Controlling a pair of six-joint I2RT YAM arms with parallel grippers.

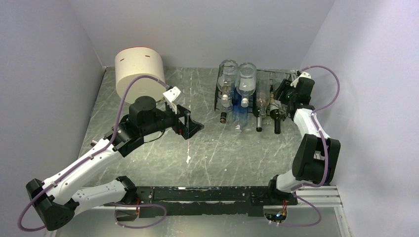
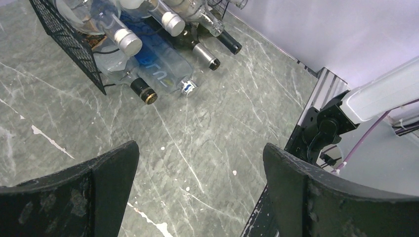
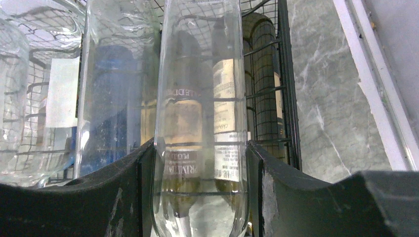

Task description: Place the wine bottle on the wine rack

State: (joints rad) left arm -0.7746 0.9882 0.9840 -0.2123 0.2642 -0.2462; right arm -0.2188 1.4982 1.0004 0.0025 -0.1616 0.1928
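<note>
Right gripper (image 3: 200, 153) clamps the clear wine bottle (image 3: 200, 98), long axis running 12-to-6, seemingly already on the top tier of the wine rack (image 3: 282, 74) at the desk's (image 1: 222, 158) 1 o'clock corner; left gripper (image 2: 200, 150), spread and empty, sits well apart toward 9 o'clock.

Wine bottle (image 3: 200, 123) beside other bottles (image 1: 245, 81) on the wine rack (image 2: 69, 42), table's (image 1: 197, 148) far right; container (image 1: 140, 74) far left

Table (image 1: 207, 148): grey marble-look top, white veins, a few white flecks. Walls (image 1: 197, 29): plain pale lilac on three sides. Light even, diffuse. Metal rail (image 1: 323, 197) at near right edge, possibly aluminium.
</note>
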